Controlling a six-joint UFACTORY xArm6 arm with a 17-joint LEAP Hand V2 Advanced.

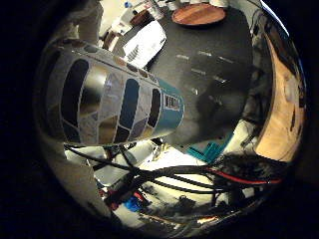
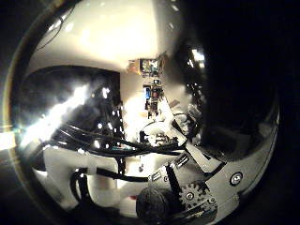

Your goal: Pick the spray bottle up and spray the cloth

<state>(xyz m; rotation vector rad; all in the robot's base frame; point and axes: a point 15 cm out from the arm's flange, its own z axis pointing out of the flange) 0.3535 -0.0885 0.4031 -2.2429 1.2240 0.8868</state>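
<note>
In the right little finger side palm view, the spray bottle fills much of the picture. It is a cylinder with a label of grey, dark blue and cream panels, and it lies sideways right against the palm, high above the dark table. A white cloth lies on the table beyond the bottle. In the right thumb side palm view, my hand shows as black geared and white parts, curled in close. The bottle's spray head is hidden.
A round wooden plate lies at the table's far side. A light wooden edge runs beside the table. The right thumb side palm view shows a glossy dark surface and a pale wall.
</note>
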